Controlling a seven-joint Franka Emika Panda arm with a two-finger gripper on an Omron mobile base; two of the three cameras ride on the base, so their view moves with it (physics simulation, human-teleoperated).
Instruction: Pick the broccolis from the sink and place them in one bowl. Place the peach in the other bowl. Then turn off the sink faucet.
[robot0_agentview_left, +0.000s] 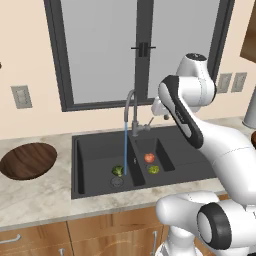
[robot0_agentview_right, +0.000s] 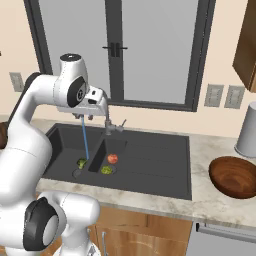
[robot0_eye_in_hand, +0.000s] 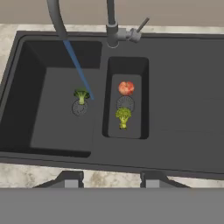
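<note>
The black sink (robot0_eye_in_hand: 183, 109) has water running from the grey faucet (robot0_eye_in_hand: 113, 30) into its large basin. One broccoli (robot0_eye_in_hand: 81, 95) lies by that basin's drain, close to the stream. The other broccoli (robot0_eye_in_hand: 123, 116) and the red-orange peach (robot0_eye_in_hand: 126, 88) lie in the small middle basin, on either side of its drain. My gripper (robot0_eye_in_hand: 110, 179) hangs high above the sink's front rim, open, with nothing between its fingers. In the right base view the gripper (robot0_agentview_right: 83, 117) is up beside the faucet spout. One wooden bowl (robot0_agentview_left: 28, 160) sits on the counter left of the sink, the other bowl (robot0_agentview_right: 234, 176) on the right.
The faucet's side lever (robot0_eye_in_hand: 142, 24) points up and to the right. A grey cylindrical container (robot0_agentview_right: 247, 131) stands on the counter behind the right bowl. A window spans the wall behind the sink. The drainboard lies flat to the right of the small basin.
</note>
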